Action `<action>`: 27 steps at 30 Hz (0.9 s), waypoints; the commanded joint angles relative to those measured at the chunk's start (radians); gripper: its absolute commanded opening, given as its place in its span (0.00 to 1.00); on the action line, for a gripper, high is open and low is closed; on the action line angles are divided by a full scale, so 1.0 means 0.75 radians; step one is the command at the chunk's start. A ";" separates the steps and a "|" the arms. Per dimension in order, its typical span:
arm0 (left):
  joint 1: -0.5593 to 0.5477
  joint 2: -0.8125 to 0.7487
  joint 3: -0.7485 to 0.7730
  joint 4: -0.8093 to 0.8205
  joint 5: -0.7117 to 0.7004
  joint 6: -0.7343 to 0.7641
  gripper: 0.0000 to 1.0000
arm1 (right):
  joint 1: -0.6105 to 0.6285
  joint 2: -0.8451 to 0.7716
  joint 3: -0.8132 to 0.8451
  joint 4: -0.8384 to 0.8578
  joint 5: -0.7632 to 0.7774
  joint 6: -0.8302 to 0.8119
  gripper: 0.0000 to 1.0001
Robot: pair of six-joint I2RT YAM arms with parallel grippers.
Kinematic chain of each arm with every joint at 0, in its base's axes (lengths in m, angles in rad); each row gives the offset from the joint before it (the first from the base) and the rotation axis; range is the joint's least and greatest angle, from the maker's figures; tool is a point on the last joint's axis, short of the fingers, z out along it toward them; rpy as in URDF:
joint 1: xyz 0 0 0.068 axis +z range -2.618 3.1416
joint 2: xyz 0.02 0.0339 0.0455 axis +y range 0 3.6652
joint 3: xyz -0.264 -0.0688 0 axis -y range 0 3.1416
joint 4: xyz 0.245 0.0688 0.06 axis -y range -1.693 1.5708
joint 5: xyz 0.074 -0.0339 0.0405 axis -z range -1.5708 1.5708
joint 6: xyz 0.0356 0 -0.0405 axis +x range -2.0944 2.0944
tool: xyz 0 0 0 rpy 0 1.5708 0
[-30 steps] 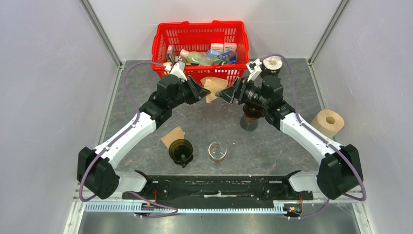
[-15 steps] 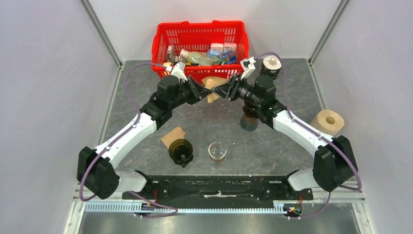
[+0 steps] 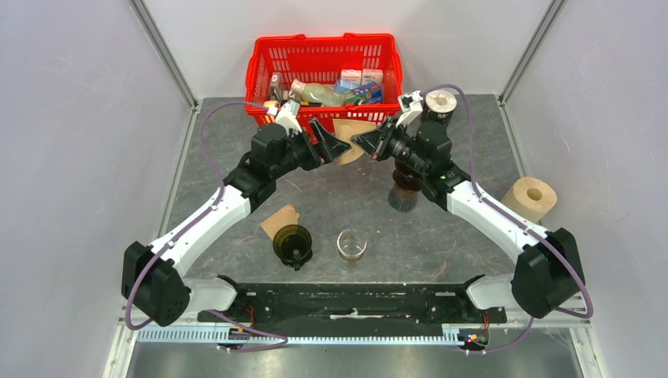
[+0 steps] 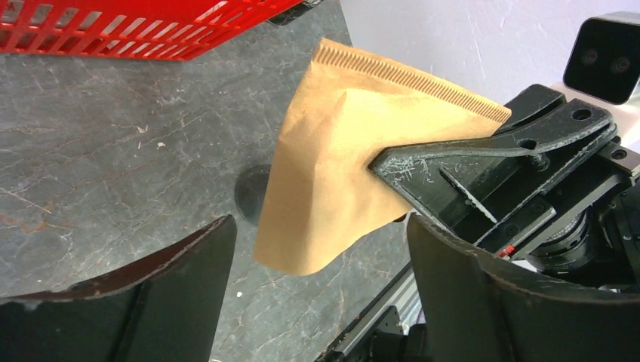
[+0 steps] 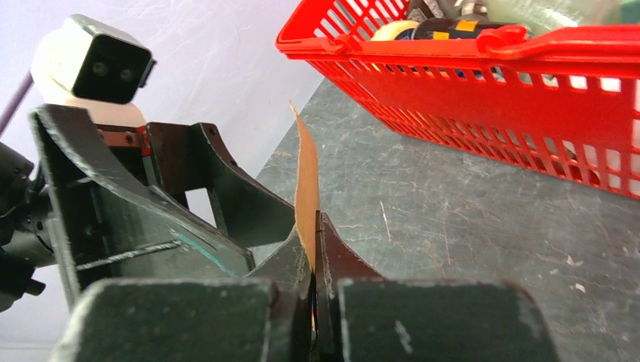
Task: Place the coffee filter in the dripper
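Observation:
A brown paper coffee filter (image 3: 352, 130) hangs above the table in front of the basket, pinched at one edge by my right gripper (image 3: 362, 143), which is shut on it. In the right wrist view the filter (image 5: 306, 177) stands edge-on between the closed fingers (image 5: 340, 260). My left gripper (image 3: 335, 143) is open, its fingers (image 4: 173, 279) spread on either side of the filter (image 4: 332, 158) without touching it. The dark green dripper (image 3: 293, 242) sits on the table near the front, left of centre. A second brown filter (image 3: 280, 219) lies flat beside it.
A red basket (image 3: 260, 79) full of groceries stands at the back centre. A glass cup (image 3: 351, 244) stands right of the dripper. A dark jar (image 3: 404, 195) sits under the right arm. A paper roll (image 3: 530, 197) lies at the right, and another roll (image 3: 439, 102) at the back right.
My right gripper has closed on the filter. My left gripper has opened and let go of it. The right arm came in to the filter and drew slightly back.

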 commanded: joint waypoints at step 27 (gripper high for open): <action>0.024 -0.055 0.129 -0.196 0.933 0.975 0.92 | 0.004 -0.173 0.491 -1.295 -0.548 -0.885 0.00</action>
